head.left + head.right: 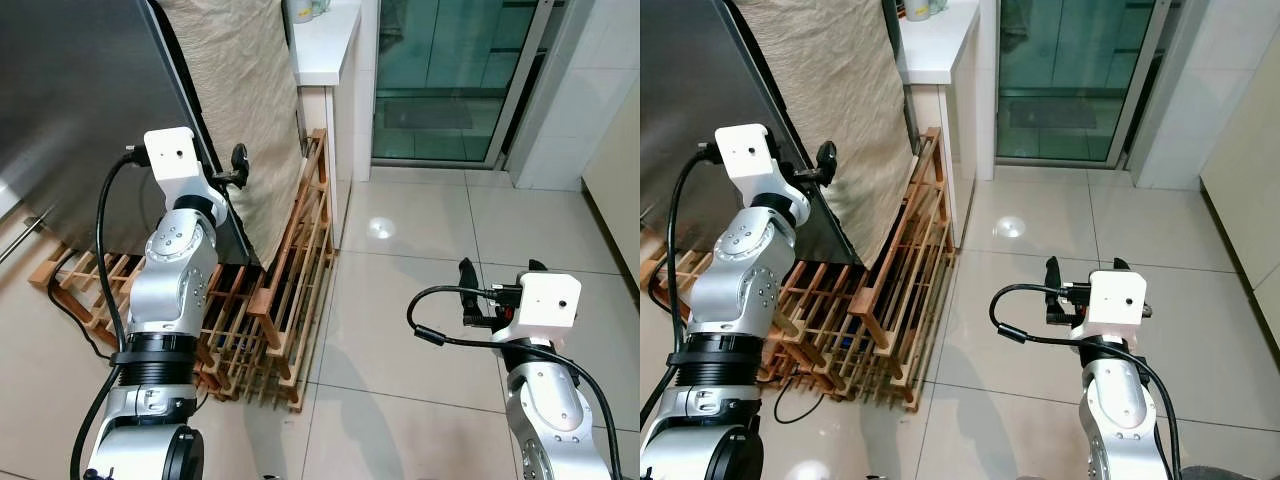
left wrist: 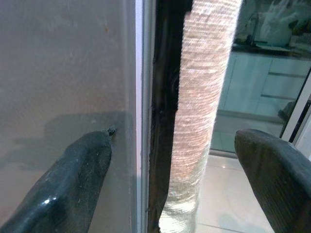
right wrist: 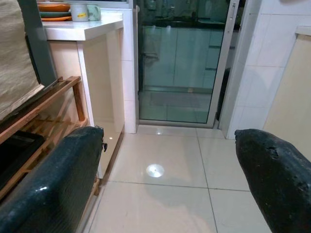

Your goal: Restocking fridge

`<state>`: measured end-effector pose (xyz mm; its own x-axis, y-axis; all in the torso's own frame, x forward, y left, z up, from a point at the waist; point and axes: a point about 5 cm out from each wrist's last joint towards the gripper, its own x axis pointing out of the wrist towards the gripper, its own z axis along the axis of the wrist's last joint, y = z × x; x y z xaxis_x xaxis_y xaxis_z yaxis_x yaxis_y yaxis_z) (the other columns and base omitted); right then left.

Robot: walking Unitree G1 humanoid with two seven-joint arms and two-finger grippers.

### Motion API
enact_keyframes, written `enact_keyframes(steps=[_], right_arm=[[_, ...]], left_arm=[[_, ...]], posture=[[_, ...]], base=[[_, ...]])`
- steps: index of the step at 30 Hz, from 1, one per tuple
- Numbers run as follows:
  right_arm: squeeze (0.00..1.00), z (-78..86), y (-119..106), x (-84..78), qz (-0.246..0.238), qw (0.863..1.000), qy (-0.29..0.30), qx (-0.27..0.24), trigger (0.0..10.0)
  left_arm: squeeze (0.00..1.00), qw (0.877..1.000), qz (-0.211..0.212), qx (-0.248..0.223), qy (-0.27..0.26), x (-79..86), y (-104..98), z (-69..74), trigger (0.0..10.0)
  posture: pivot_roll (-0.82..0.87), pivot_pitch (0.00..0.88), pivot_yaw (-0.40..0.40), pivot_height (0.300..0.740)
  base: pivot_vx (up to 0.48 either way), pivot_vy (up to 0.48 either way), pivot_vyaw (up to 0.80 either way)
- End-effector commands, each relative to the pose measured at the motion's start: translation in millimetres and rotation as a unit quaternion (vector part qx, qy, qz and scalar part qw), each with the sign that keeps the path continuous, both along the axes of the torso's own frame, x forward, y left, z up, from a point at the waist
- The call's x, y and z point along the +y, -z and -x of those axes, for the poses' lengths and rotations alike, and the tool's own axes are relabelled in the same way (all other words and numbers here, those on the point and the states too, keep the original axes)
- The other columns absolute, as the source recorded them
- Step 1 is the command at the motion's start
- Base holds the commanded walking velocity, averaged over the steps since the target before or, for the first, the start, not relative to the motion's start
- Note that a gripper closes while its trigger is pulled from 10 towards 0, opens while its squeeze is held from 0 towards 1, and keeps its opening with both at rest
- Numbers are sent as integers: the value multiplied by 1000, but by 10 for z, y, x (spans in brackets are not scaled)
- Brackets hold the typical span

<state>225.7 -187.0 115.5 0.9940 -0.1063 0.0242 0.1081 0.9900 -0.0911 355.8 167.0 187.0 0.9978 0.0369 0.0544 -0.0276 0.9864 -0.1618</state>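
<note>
Tiled floor (image 1: 420, 260) — fridge (image 1: 80, 110) top cut off

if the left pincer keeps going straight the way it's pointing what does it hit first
Most likely the fridge door edge. The left pincer is open, with that edge between its fingers and the beige cloth just behind it. Depth is hard to judge, so how close it is remains unclear.

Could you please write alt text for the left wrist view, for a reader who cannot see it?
The left gripper, open, straddles the edge of a grey stainless-steel fridge door, one black finger against its face. Beyond the edge hangs a beige woven cloth, with pale floor tiles behind.
</note>
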Motion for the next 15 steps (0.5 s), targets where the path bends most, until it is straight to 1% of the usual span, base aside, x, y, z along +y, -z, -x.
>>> enact_keyframes(steps=[1, 7, 9, 11, 12, 15], right_arm=[[0, -15, 4, 23, -1, 1000, -2, 3, 10000], [0, -9, 5, 4, 1, 1000, -1, 4, 10000], [0, -9, 3, 5, 2, 1000, -1, 4, 10000], [0, -9, 3, 5, 2, 1000, -1, 4, 10000], [0, -7, 0, 9, 2, 1000, -1, 4, 10000], [0, 9, -2, -9, 3, 1000, 3, 4, 10000]], left_arm=[[0, 1000, 7, -14, -3, 7, -86, -51, 10000], [0, 1000, 24, -11, 2, -37, -101, -105, 10000], [0, 999, 45, -5, 7, -77, -93, -144, 10000], [0, 999, 45, -5, 7, -77, -93, -144, 10000], [0, 998, 52, -9, 15, -115, -121, -171, 10000], [0, 998, 53, -15, 23, -136, -156, -180, 10000]], posture=[[-124, 0, 106, 740], [-129, 0, 104, 740], [-133, 0, 104, 740], [-133, 0, 104, 740], [-138, 0, 107, 740], [-145, 0, 112, 740]], base=[[0, 0, 0], [0, 0, 0], [0, 0, 0], [0, 0, 0], [0, 0, 0], [0, 0, 0]])
